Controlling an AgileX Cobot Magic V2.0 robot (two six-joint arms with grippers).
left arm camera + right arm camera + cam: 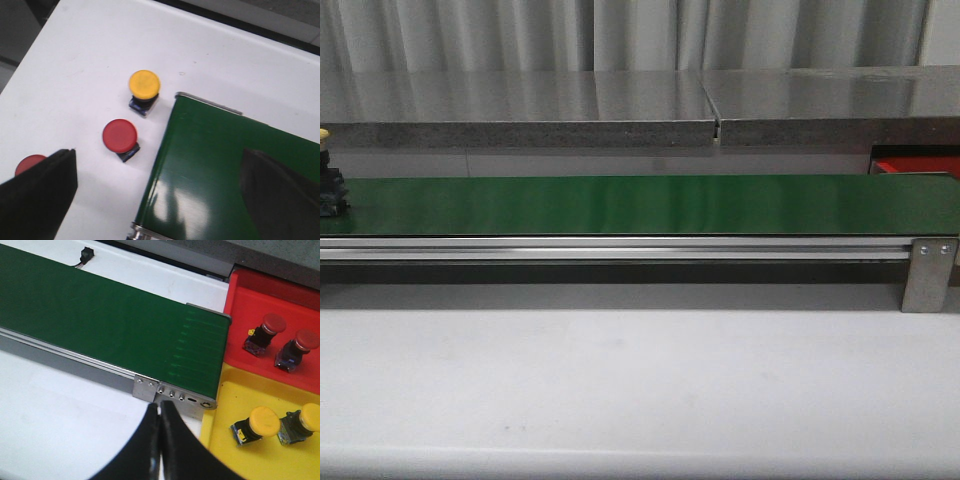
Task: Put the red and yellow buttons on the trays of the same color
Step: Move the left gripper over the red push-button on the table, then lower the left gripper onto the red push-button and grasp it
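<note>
In the left wrist view a yellow button [144,83] and a red button [120,135] stand on the white table beside the end of the green belt [215,165]. A second red button [30,163] is half hidden behind one finger. My left gripper [157,167] hangs open above the belt's edge, holding nothing. In the right wrist view the red tray [240,300] holds two red buttons [266,330] [298,346], and the yellow tray [225,415] holds two yellow buttons [257,424] [303,423]. My right gripper [159,407] is shut and empty, just before the belt's metal end bracket.
The green belt [640,204] runs across the front view on an aluminium rail [620,250]. A yellow button [326,165] shows at its far left and the red tray [915,165] at its right end. A steel counter [620,100] lies behind. A small black connector [86,254] sits past the belt.
</note>
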